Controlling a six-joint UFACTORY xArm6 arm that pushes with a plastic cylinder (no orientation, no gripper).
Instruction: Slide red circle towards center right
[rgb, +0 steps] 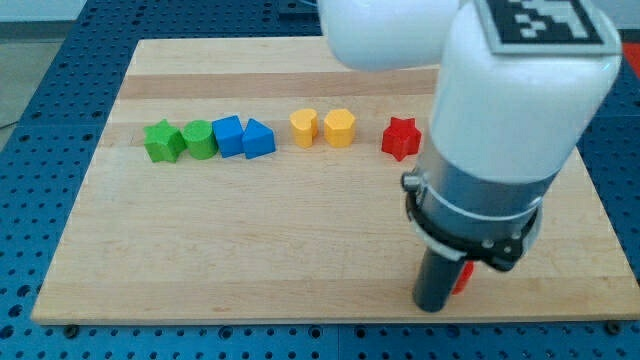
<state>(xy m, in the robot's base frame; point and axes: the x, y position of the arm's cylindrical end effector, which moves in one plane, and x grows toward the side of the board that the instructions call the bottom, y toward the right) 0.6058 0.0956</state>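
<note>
My tip (432, 306) shows only as the blunt dark end of the rod, down on the counter (250, 250) near its bottom edge, toward the bottom right corner. There are no fingers on this arm, so nothing opens, closes or holds; the rod can only push.

The red circle (463, 276) is almost wholly hidden. Only a small sliver of red shows just to the view's right of the rod, pressed close against it, and its round shape cannot be confirmed from that sliver. Whether the rod actually touches it I cannot tell, but no gap is visible.

The relation that matters: the red piece lies on the view's right side of my tip, slightly toward the view's top. The center of the counter's right edge lies farther right and up from there. So the tip sits roughly behind the block along the wanted line, and a push up and to the right looks suitable, in my judgement. The arm's bulk hides the ground the block must cross.

Well apart, along the top of the counter, stands a row of 7: a green star (162, 141), green cylinder (199, 139), 2 blue blocks (243, 137), 2 yellow blocks (322, 128) and a red star (401, 138).
</note>
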